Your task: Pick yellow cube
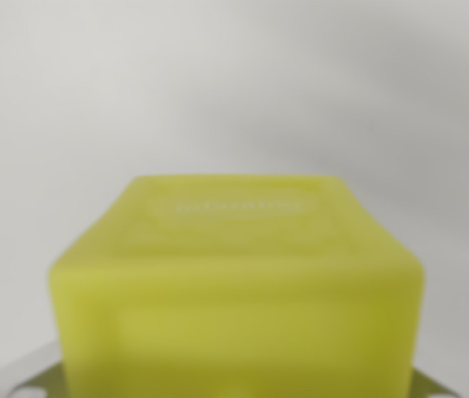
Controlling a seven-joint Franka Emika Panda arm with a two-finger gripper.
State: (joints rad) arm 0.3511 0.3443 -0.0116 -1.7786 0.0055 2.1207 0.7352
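Gripper (234, 390): only two pale metallic parts visible, at the lower corners of the wrist view, one at the view's left edge, one at its right. Blurred. Jaws' spacing and contact cannot be told. Arm and wrist out of view.

One yellow cube (236, 290), apparently nothing else.

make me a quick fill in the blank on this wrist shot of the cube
1. The cube filling the lower middle of the wrist view is ____ in colour.
2. The surface behind the cube is plain and pale ____.
3. Raised or embossed lettering sits on the cube's ____ face, too blurred to read.
4. Bits of pale metal show at the two ____ corners of the picture.

Missing words: yellow; grey; top; bottom
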